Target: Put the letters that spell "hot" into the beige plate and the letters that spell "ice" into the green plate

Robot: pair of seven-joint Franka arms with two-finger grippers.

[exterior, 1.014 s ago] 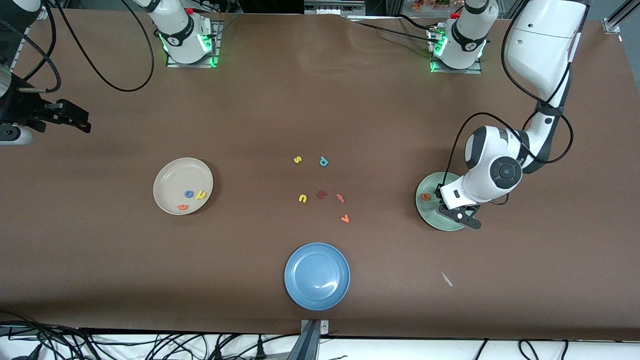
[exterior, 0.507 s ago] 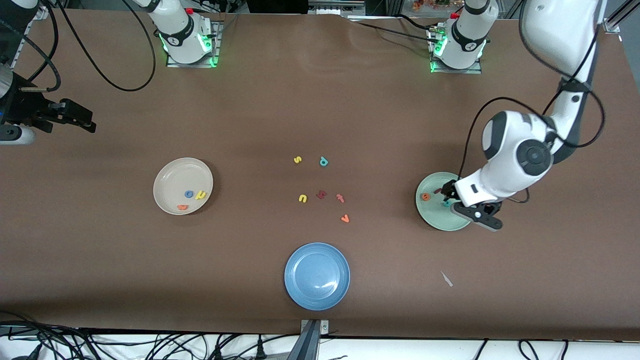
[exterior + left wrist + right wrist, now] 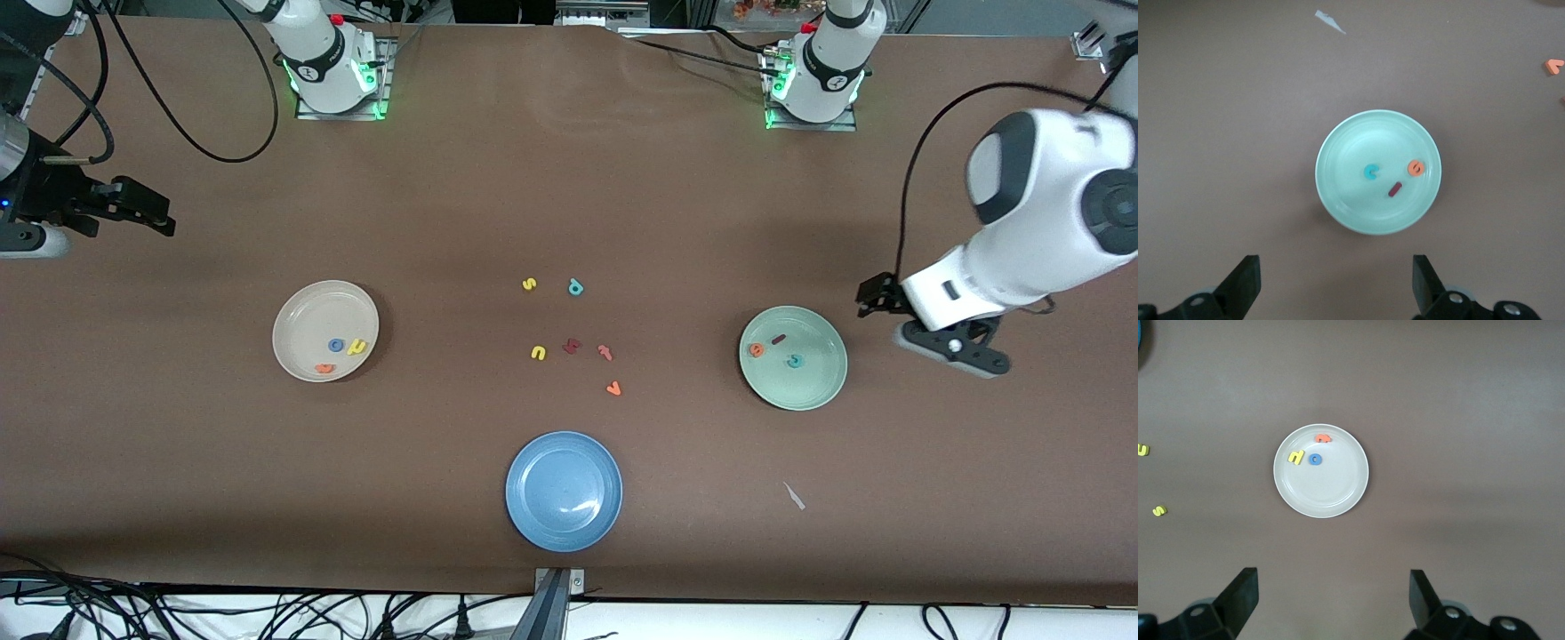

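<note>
The beige plate (image 3: pixel 302 320) holds the blue "o" (image 3: pixel 335 345), yellow "h" (image 3: pixel 357 347) and orange "t" (image 3: pixel 324 368). The right wrist view shows this plate (image 3: pixel 1328 490) from above. The green plate (image 3: pixel 813 387) holds the orange "e" (image 3: pixel 756 350), dark red "i" (image 3: pixel 778 339) and teal "c" (image 3: pixel 795 360). The same plate (image 3: pixel 1351 197) shows in the left wrist view with "c" (image 3: pixel 1371 173), "e" (image 3: pixel 1415 168) and "i" (image 3: pixel 1394 190). My left gripper (image 3: pixel 925 327) hangs open and empty over bare table beside the green plate, toward the left arm's end. My right gripper (image 3: pixel 147 212) waits open and empty at the right arm's end.
Loose letters lie mid-table: yellow "s" (image 3: pixel 529 284), teal "p" (image 3: pixel 575 287), yellow "u" (image 3: pixel 538 353), a dark red letter (image 3: pixel 572 346), a pinkish-red letter (image 3: pixel 605 352), orange "v" (image 3: pixel 613 388). An empty blue plate (image 3: pixel 564 491) sits nearer the front camera. A white scrap (image 3: pixel 794 496) lies near the green plate.
My left gripper has opened, risen and drawn away from the green plate toward its own end of the table, leaving the teal "c" in the plate. The right arm has barely moved.
</note>
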